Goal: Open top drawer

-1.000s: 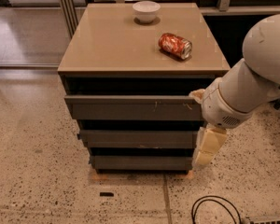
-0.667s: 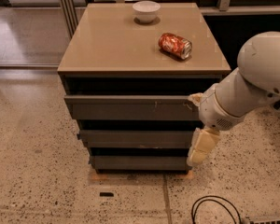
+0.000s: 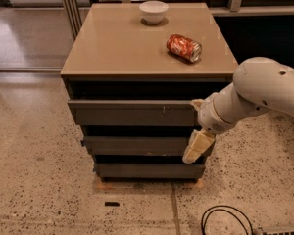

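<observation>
The top drawer (image 3: 132, 113) is the widest dark grey-brown front of the cabinet, just under the tan top (image 3: 117, 48), with small pale scratches right of centre. A dark gap shows above it. My gripper (image 3: 197, 126) is at the drawer front's right end, on a white arm coming in from the right. One cream fingertip (image 3: 196, 103) sits at the drawer's upper right corner. The other cream finger (image 3: 198, 148) hangs lower, in front of the second drawer. The fingers are spread apart and hold nothing.
Two narrower grey drawer fronts (image 3: 137, 145) (image 3: 147, 170) lie below. A white bowl (image 3: 154, 10) and a red can (image 3: 184, 47) on its side rest on the cabinet top. A black cable (image 3: 225, 222) loops on the speckled floor at the front right.
My arm and gripper have moved left and down, closer to the right end of the top drawer front. The drawers, bowl and can have not moved.
</observation>
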Robot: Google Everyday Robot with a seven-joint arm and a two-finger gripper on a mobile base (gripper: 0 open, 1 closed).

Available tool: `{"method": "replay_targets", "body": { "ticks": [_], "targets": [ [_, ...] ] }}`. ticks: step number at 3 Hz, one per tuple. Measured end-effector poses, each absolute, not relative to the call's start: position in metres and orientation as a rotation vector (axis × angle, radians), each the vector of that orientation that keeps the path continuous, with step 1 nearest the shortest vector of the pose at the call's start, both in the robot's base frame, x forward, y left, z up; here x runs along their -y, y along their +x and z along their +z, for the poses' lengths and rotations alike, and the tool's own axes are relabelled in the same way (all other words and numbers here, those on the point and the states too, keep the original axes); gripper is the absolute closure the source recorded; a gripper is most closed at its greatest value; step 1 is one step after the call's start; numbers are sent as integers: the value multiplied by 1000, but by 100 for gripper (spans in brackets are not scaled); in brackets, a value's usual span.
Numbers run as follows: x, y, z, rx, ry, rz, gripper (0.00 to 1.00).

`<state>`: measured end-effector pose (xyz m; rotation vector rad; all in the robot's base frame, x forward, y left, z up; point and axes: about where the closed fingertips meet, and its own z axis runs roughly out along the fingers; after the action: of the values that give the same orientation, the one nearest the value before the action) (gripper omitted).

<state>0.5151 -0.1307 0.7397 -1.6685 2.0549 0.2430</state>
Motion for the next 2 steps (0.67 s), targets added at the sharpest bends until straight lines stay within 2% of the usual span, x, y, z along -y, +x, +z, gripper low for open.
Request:
{"method": "replay_targets", "body": {
  "ticks": [2],
  "targets": [
    [137,526,726,-2042,-1646,249,0]
  ]
}}
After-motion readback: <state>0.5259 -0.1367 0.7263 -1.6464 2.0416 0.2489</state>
